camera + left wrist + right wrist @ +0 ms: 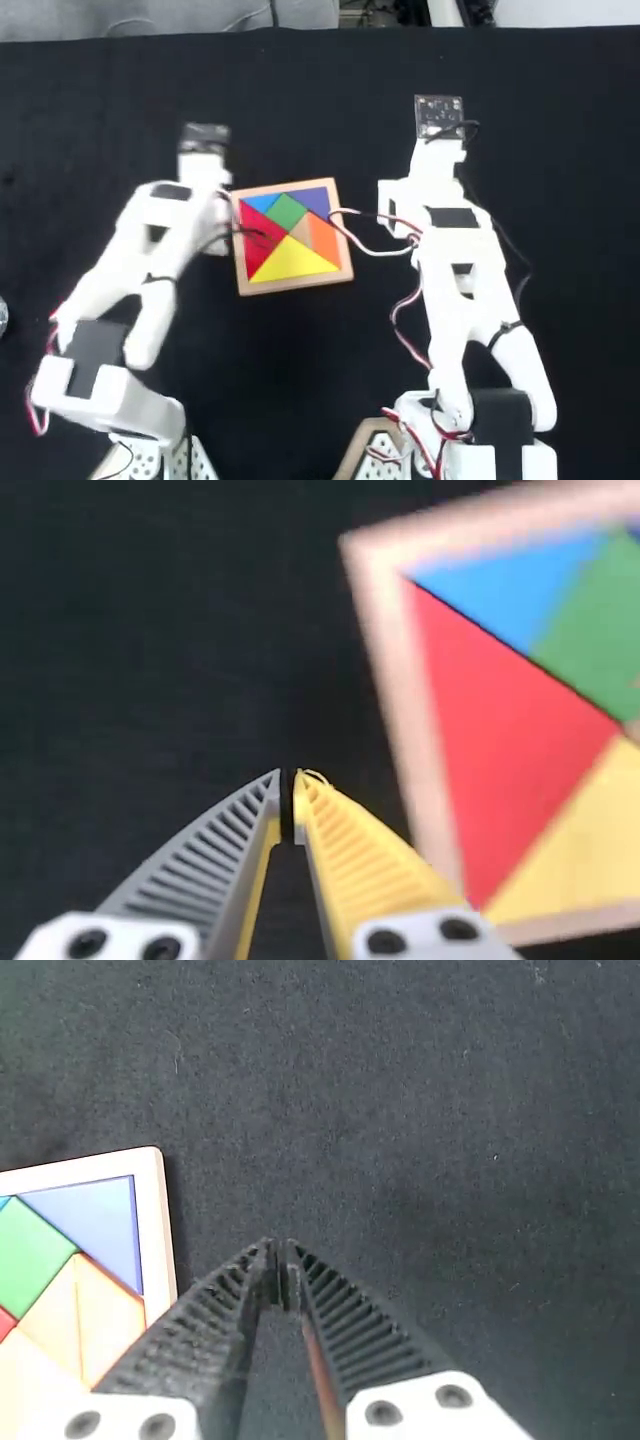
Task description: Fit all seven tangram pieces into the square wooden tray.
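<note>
- The left fingers [288, 780], one grey and one yellow, both ribbed, are seen pressed together at their tips with nothing between them.
- They are held over the surface [300, 100], a black cloth, just beside the rim of the tray [296, 284] on the side where the red triangle [256, 240] lies.
- The right fingers [277, 1250], black and ribbed, are likewise pressed together on nothing, over the cloth near the tray corner that holds the purple piece [315, 200].
- The square tray, of pale wood with a raised rim, is set slightly turned between the two arms.
- It is filled flat by smooth coloured pieces: a yellow triangle [290, 260], the red one, a blue piece [262, 203], a green piece [288, 210], the purple one, an orange piece [322, 238] and a small tan triangle [300, 228].
</note>
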Controlling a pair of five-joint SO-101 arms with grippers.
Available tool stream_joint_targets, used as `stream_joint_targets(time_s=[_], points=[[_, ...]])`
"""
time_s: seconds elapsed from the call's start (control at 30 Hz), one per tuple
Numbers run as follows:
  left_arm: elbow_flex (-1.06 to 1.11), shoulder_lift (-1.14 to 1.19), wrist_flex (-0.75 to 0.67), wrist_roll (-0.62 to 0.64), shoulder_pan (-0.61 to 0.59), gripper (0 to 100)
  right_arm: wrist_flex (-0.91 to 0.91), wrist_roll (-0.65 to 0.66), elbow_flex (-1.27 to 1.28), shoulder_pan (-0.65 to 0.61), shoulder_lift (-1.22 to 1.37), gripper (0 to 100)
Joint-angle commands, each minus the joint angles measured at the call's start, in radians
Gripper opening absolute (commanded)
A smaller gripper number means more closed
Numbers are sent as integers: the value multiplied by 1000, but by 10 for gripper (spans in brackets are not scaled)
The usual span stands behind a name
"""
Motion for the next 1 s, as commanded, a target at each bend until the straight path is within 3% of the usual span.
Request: stream_joint_targets(time_s=[0.0,0.17,0.43,0.97], points=[[-24,-86,-8,48,-58,30,-8,-2,-12,6,16,11],[53,-94,-115,118,-110,30,117,55,-130,-103,191,11],[157,-94,-241,117,-165,30,344,63,-418,-64,498,11],[160,-94,-244,118,-170,30,404,91,-401,-204,516,11]])
